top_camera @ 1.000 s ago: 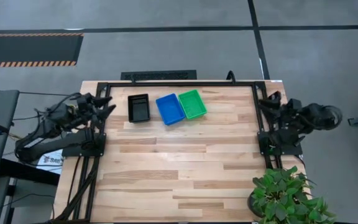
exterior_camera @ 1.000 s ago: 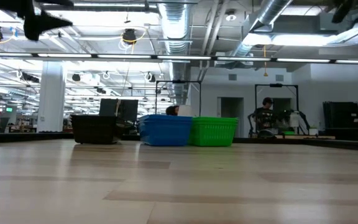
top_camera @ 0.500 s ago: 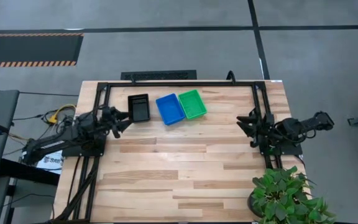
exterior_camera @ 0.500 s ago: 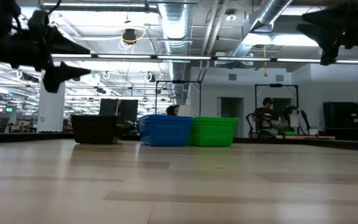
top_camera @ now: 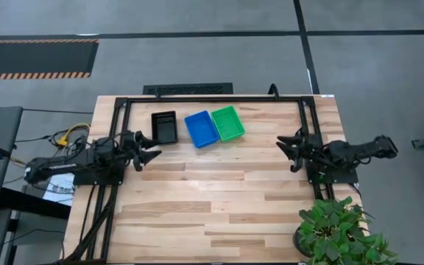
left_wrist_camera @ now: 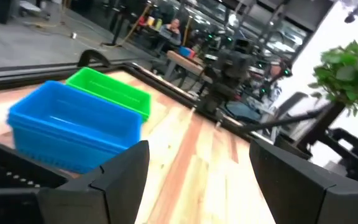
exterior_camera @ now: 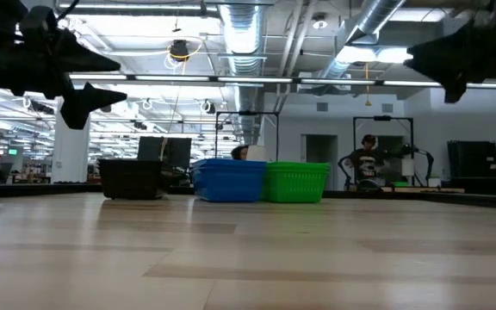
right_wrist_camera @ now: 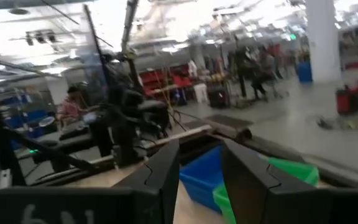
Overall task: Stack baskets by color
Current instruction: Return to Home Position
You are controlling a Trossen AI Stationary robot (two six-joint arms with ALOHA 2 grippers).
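Shows bare bench (top_camera: 219, 213) nearest the camera, with a potted plant (top_camera: 341, 232) at lower right of the overhead frame.

Midway up, at the left edge, finds the left arm (top_camera: 87, 160) lying low beside the bench frame. Has the left jaws spread wide, gripping nothing, aimed toward frame centre.

Opposite, at the right edge, finds the right arm (top_camera: 344, 153) equally low. Has the right jaws parted more narrowly, also empty. Reads as both arms parked clear of the work.

Farther up, in the upper middle of the frame, sets the baskets in three stacks in a row near the far edge. Puts black (top_camera: 164, 126) at left and a little apart, blue (top_camera: 201, 128) in the middle, green (top_camera: 228, 122) just beside it. Cannot tell whether those two touch. Looks sorted by colour, with little or nothing left to do.

Judged light and fairly stiff: thin perforated plastic, likely to skate on smooth wood and to nest snugly. Best pinched over a rim wall, mid-side, should a stack need squaring.

Beyond the bench, takes in a workshop hall, with a person (exterior_camera: 368, 159) right of centre in the low view.
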